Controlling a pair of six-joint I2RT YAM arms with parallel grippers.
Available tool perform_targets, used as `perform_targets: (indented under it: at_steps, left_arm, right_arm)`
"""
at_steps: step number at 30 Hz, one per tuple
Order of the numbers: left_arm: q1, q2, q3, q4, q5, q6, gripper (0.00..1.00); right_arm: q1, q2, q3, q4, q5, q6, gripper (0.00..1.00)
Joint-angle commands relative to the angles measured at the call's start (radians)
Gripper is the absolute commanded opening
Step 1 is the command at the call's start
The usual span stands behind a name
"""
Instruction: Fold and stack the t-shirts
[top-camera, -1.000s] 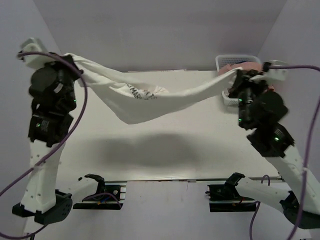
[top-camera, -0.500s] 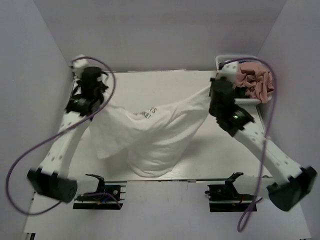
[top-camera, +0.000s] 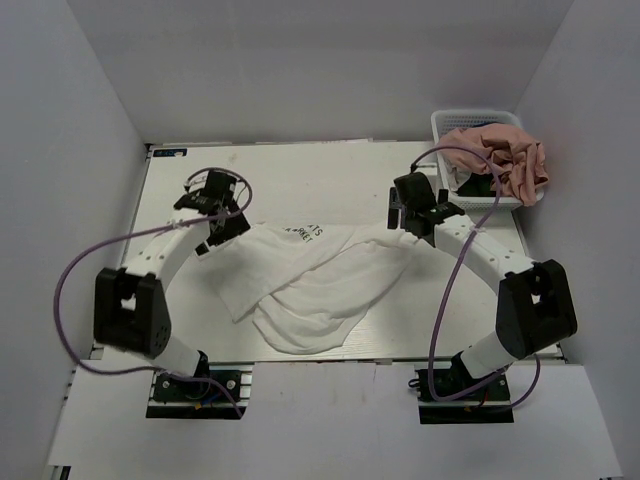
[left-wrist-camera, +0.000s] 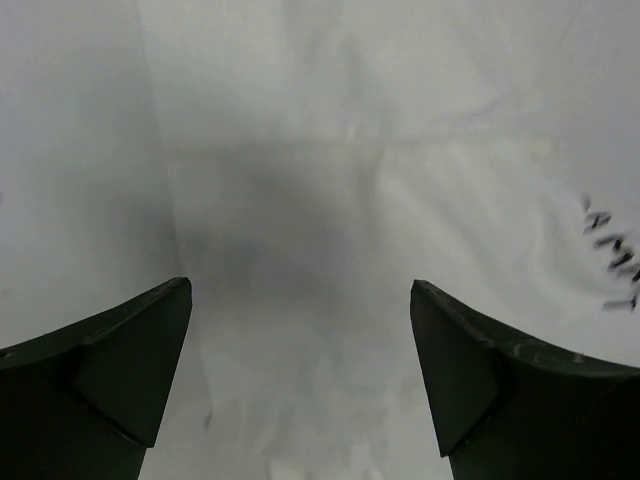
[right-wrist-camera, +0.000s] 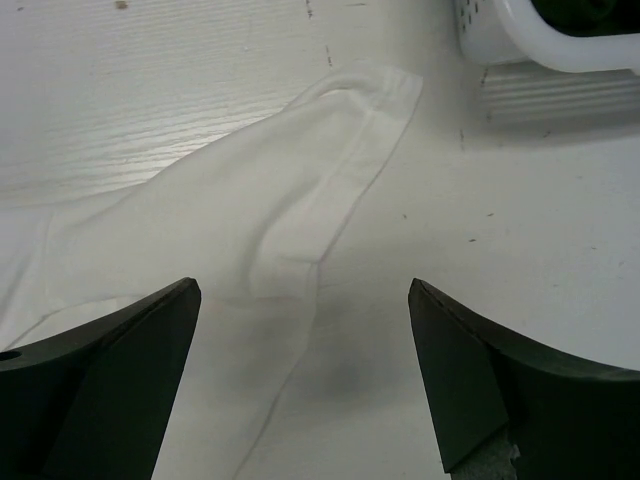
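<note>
At table (top-camera: 300, 170) centre: white t-shirt (top-camera: 310, 285) lies rumpled, layers overlapped. Left gripper (left-wrist-camera: 300, 290) low over its 10 o'clock corner, right gripper (right-wrist-camera: 305, 290) over its 2 o'clock end. Both jaws wide, empty. Pink t-shirt (top-camera: 500, 160) heaped in basket (top-camera: 445, 125), 2 o'clock. Risk: pinching doubled layers, so fold likely goes crooked.
</note>
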Motion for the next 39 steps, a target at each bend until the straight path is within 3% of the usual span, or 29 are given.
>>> perform_targets:
  at_steps: [1,6,10,13,19,22,24,26,35,39]
  left_arm:
    - [-0.013,-0.172,-0.208,-0.046,0.134,-0.088,1.00]
    - [-0.013,-0.403,-0.483,-0.070,0.325,-0.188,1.00]
    - [-0.013,-0.474,-0.623,-0.073,0.384,-0.234,1.00]
    - [-0.013,-0.475,-0.675,-0.055,0.375,-0.274,0.95]
    - [-0.022,-0.350,-0.729,0.174,0.467,-0.292,0.76]
    - [-0.022,-0.304,-0.729,0.250,0.467,-0.301,0.61]
    - [-0.022,-0.291,-0.700,0.272,0.442,-0.301,0.34]
    - [-0.022,-0.278,-0.668,0.272,0.400,-0.301,0.00]
    - [-0.022,-0.480,-0.589,0.215,0.189,-0.262,0.00]
    - [-0.022,-0.568,-0.553,0.238,0.166,-0.213,0.00]
  right_arm:
    - [-0.017,-0.012,-0.022,0.041,-0.044,0.053,0.90]
    - [-0.064,0.034,-0.013,0.042,-0.015,0.104,0.90]
    - [-0.129,0.048,-0.005,0.061,-0.044,0.136,0.90]
    - [-0.155,0.063,-0.007,0.080,-0.091,0.128,0.90]
    - [-0.190,0.108,-0.008,0.118,-0.144,0.104,0.90]
    - [-0.196,0.135,-0.005,0.143,-0.162,0.090,0.90]
    - [-0.204,0.163,0.006,0.151,-0.177,0.087,0.90]
    - [-0.203,0.191,0.027,0.137,-0.174,0.089,0.90]
    - [-0.221,0.292,0.036,0.138,-0.191,0.119,0.90]
    - [-0.226,0.324,0.027,0.204,-0.330,0.130,0.86]
